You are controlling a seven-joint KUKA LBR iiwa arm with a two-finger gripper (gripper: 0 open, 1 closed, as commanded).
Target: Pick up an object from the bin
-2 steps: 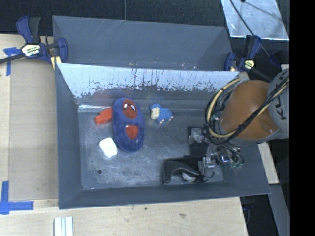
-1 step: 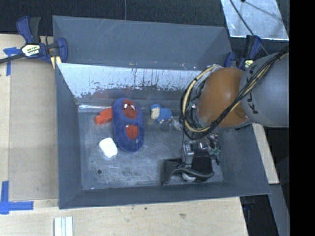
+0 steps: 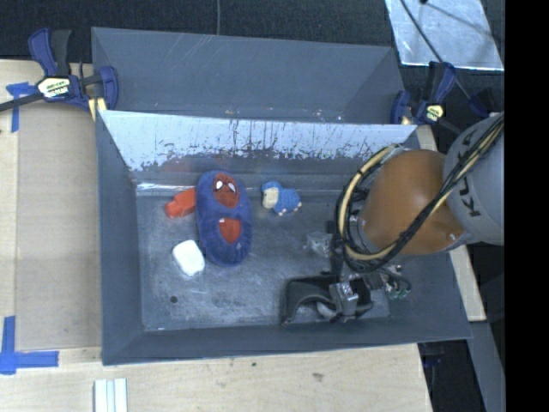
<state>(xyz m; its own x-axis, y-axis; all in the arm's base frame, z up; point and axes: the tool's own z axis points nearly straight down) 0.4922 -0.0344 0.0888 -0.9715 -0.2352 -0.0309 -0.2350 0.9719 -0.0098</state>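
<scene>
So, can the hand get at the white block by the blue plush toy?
Probably yes: the white block lies uncovered, with bare bin floor between it and the hand; only the blue plush toy crowds one side.

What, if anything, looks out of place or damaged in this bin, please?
Nothing looks spilled or broken. The bin's back wall bears dark scratch-like streaks, probably wear. The black shape at the foot of the near wall is part of the end effector; the blue plush toy lies loose on the floor.

a robotics lab rig: a cabled robot arm (image 3: 410, 215) over a grey metal bin (image 3: 257, 74) of small toys (image 3: 225, 230)
</scene>
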